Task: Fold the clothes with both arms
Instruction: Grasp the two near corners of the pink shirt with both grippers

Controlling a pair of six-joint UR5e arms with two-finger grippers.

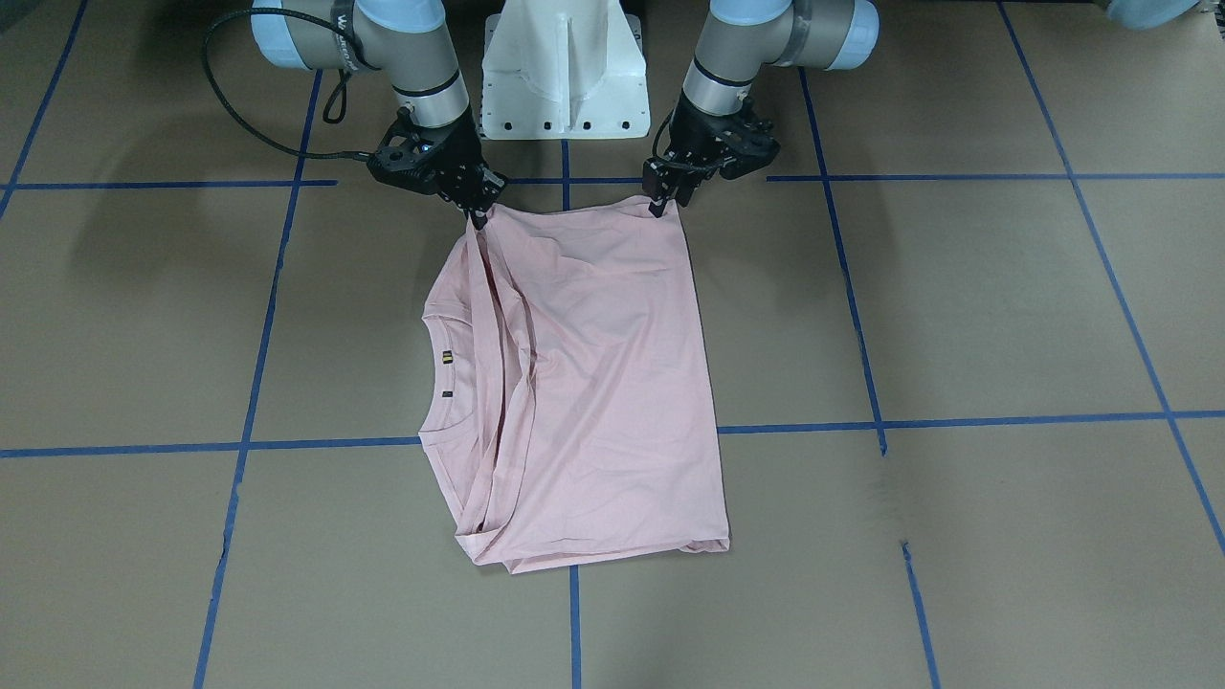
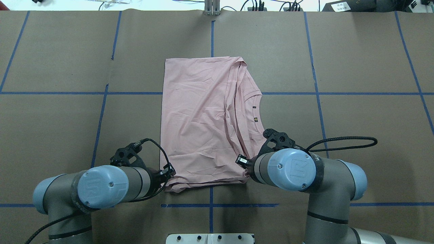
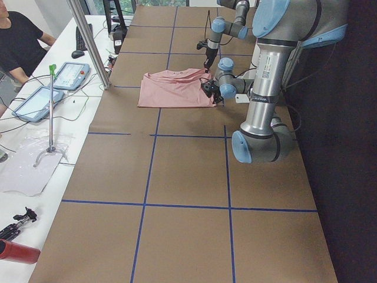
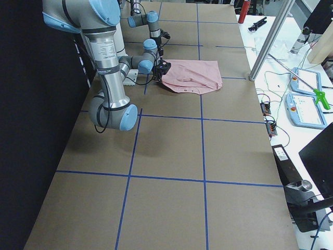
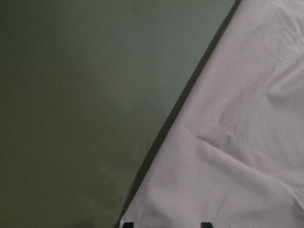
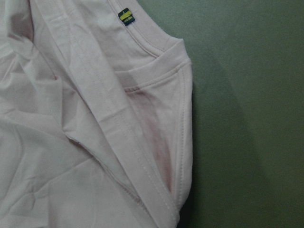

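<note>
The pale pink T-shirt (image 1: 612, 383) lies folded lengthwise on the brown table, plain side up, its ribbed collar (image 1: 435, 383) towards my right arm's side. Its print is hidden. At the shirt's near edge, my left gripper (image 1: 658, 209) is closing on the hem-side corner. My right gripper (image 1: 476, 216) is shut on the collar-side corner, and folds run taut from there across the cloth. In the overhead view the fingertips of both grippers show. The left wrist view shows cloth (image 5: 237, 142) reaching two dark fingertips (image 5: 205, 224). The right wrist view shows the collar and label (image 6: 126, 16).
The white pedestal base (image 1: 565, 72) stands just behind the grippers. Blue tape lines (image 1: 249, 421) grid the brown table. Beyond the table's far side a person (image 3: 17, 41) sits by tablets (image 3: 70, 75) and a metal pole (image 3: 88, 41). A black cable (image 2: 342, 142) loops off my right wrist.
</note>
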